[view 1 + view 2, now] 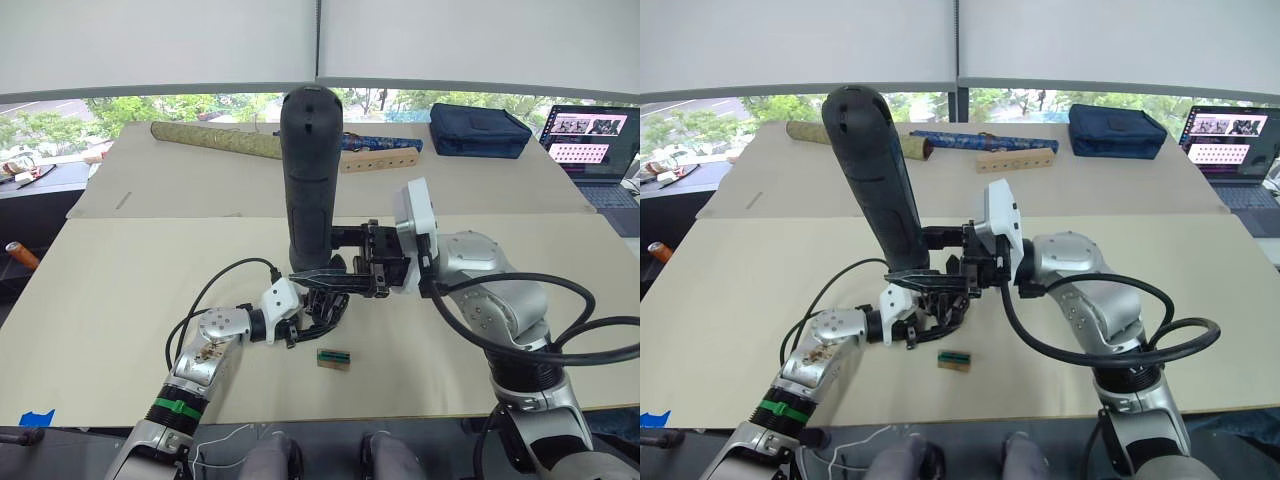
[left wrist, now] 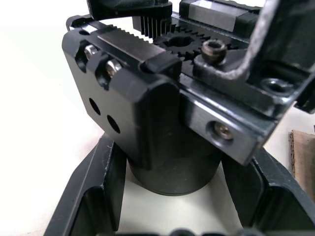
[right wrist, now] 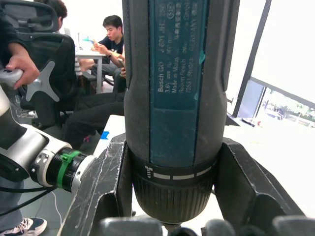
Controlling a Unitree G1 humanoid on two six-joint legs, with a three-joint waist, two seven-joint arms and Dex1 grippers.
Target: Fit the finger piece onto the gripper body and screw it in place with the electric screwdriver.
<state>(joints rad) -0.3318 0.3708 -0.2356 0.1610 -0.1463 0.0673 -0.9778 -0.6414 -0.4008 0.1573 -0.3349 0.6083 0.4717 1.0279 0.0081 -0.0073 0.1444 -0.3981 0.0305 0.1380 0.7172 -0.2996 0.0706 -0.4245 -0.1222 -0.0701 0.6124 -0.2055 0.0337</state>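
Workbench [image 1: 120, 300] — tan cardboard-covered surface, with both arms meeting near its middle.

Electric screwdriver [image 1: 310, 170]: thick black cylinder, held upright with the rounded end up and tip down over the gripper body. Right wrist view shows a blue label and a ribbed collar at its lower end.

Right gripper [image 1: 345, 262]: black fingers [image 3: 106, 191] closed on either side of the screwdriver's barrel, gripping it.

Gripper body [image 2: 147, 123]: black blocky mechanism with rounded base, toothed rack and gear on top, several screws and holes in its face. It sits just under the screwdriver's tip.

Left gripper [image 1: 318, 305]: fingers [image 2: 93, 196] clamped on the rounded base of the gripper body, one at each side.

Finger piece: cannot be told apart from the dark mechanism.

Small green-and-tan block [image 1: 334, 358]: lies on the cardboard just beside the left gripper.

Far edge — rolled tube [image 1: 215, 140], wooden block with holes [image 1: 380, 160], dark blue bag [image 1: 478, 130], open laptop [image 1: 590, 140].

People [image 3: 106, 44] sit at a desk in the right wrist view.
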